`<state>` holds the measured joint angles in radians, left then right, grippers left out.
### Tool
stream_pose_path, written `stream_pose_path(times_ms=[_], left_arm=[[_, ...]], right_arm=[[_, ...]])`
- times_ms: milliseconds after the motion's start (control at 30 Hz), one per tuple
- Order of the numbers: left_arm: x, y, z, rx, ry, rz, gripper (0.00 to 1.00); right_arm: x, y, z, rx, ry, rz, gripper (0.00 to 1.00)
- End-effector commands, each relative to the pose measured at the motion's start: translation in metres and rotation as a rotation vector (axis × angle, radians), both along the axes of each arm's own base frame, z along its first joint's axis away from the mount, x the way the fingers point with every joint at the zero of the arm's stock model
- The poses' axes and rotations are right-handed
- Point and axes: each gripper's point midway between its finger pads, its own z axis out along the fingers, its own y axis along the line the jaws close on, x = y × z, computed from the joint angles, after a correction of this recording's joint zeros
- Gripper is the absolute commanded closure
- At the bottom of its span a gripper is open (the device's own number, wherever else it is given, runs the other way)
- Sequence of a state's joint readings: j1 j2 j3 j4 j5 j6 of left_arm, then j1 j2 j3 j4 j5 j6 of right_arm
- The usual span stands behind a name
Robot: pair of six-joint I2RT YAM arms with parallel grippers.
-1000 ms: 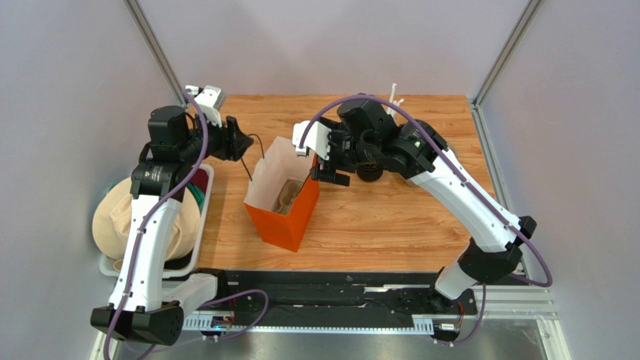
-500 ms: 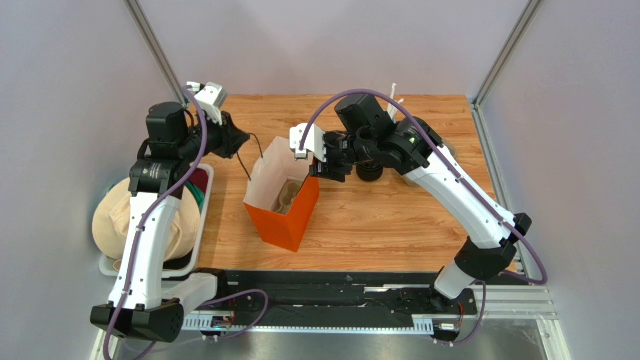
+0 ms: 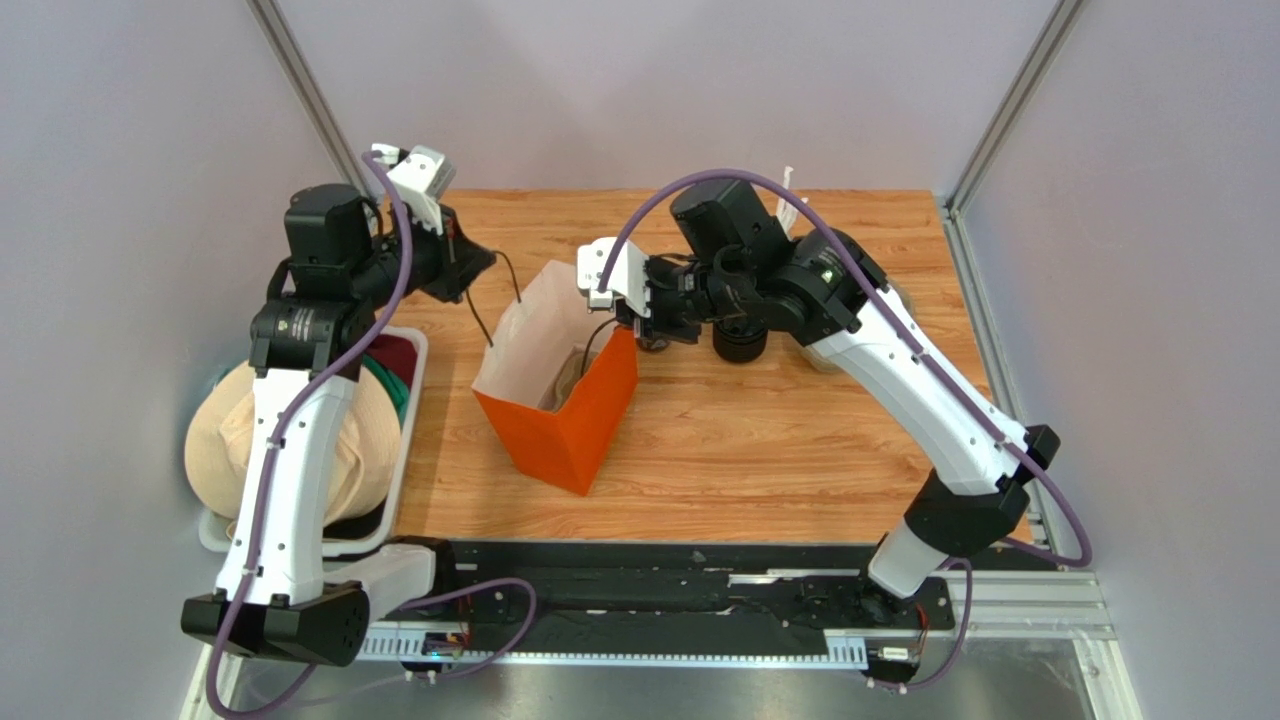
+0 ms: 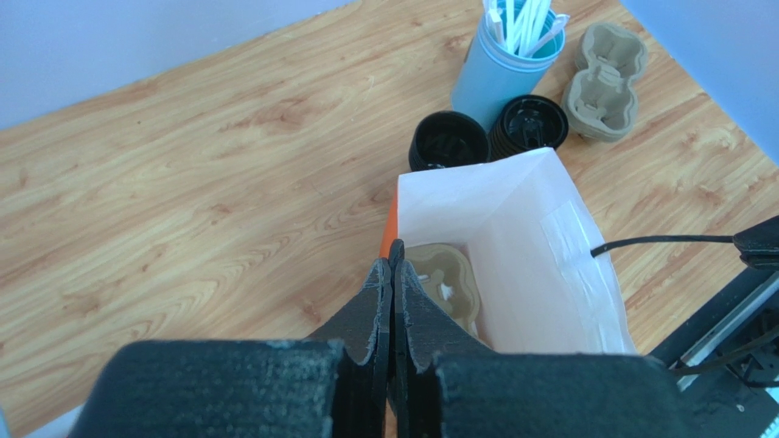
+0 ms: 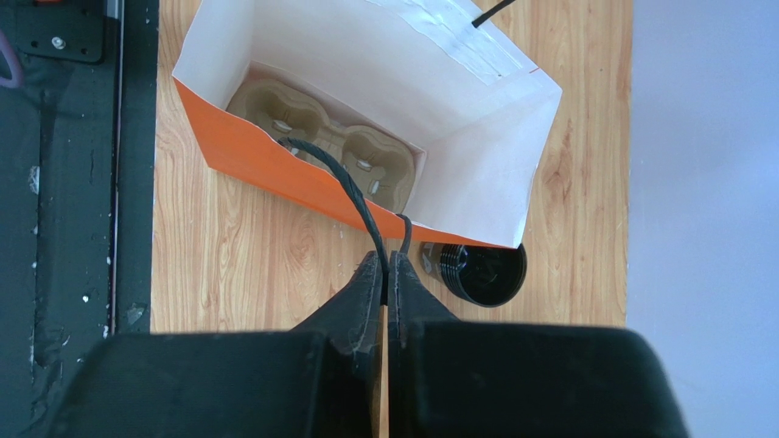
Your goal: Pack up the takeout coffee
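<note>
Closure of left hand (image 4: 393, 265) and right hand (image 5: 385, 265) on opposite handle cords (image 5: 352, 196); mouth of paper bag (image 3: 564, 420) pulled wider; takeout coffee (image 5: 480, 272) still outside, awaiting loading.

Standing mid-frame on the table (image 3: 781, 435) in the top view: the bag (image 3: 559, 428), holding a cup tray (image 5: 320, 137) flat on its floor. Sitting just past the bag's far edge in the left wrist view: the takeout coffee (image 4: 448, 141), just beside a second cup (image 4: 530, 123) on its right. Standing behind both, upper right of the frame: the straw cup (image 4: 507, 73), a spare tray (image 4: 605, 80) lying to its right. Lying at the top view's lower left, left of the bag: a bin (image 3: 406, 450).
</note>
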<state>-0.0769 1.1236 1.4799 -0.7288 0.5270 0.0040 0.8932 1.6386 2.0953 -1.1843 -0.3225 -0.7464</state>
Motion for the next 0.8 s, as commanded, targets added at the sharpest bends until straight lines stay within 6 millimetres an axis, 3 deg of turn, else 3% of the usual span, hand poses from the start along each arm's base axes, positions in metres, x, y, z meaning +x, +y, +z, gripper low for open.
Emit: stream_pose_path(times_ms=[0,233,300,433,533,767], left_arm=[[-0.002,-0.003,0.032,0.027,-0.098,-0.045,1.00],[-0.012,-0.009,0.069,0.020,-0.192,-0.079,1.00],[-0.015,-0.016,0.067,0.015,-0.186,-0.110,1.00],[-0.018,-0.018,0.065,0.009,-0.177,-0.116,1.00],[-0.020,-0.025,0.059,0.053,-0.164,-0.146,1.00],[-0.045,-0.027,0.079,0.071,-0.253,-0.206,1.00]], right_arm=[[0.003,0.005,0.040,0.116,-0.054,-0.029,1.00],[0.003,0.004,0.060,0.180,-0.056,-0.072,1.00],[-0.006,0.004,0.045,0.126,-0.040,-0.027,1.00],[0.006,0.000,0.057,0.175,-0.059,-0.113,1.00],[-0.010,0.004,0.037,0.112,-0.022,-0.039,1.00],[-0.027,-0.006,0.008,0.034,0.030,0.001,1.00]])
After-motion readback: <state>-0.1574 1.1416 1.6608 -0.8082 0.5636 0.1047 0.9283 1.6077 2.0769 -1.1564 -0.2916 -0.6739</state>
